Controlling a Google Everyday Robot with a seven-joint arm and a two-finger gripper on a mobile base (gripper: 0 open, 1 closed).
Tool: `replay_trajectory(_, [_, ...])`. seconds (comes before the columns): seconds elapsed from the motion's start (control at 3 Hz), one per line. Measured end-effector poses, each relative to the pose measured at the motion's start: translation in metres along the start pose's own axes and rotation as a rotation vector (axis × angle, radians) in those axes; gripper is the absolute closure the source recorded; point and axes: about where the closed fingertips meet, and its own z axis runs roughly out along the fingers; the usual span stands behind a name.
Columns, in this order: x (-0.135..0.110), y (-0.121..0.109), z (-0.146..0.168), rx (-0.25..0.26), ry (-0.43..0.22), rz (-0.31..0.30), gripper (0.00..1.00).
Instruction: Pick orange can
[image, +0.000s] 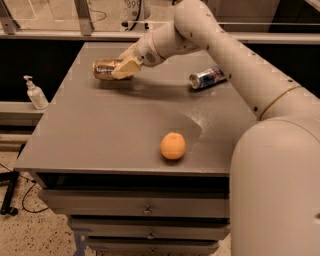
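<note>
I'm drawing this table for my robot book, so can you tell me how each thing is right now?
Orange can: on its side, far left of the table.
Gripper: right against the orange can's near end.
Blue can: on its side, far right, alone.
Orange fruit: resting near the front edge, untouched.
Drawers: shut.
Pump bottle: upright on the ledge to the left.

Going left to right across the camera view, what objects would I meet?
Pump bottle → orange can, with the gripper at its right end → orange fruit → blue-and-silver can.
</note>
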Motion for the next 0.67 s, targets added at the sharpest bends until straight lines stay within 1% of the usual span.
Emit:
replay_trajectory(0.33, [-0.0297, 0.0034, -0.0363, -0.008, -0.017, -0.055, 1.0])
replay_trajectory(0.67, [-0.0328, 0.0042, -0.0392, -0.013, -0.018, -0.06, 1.0])
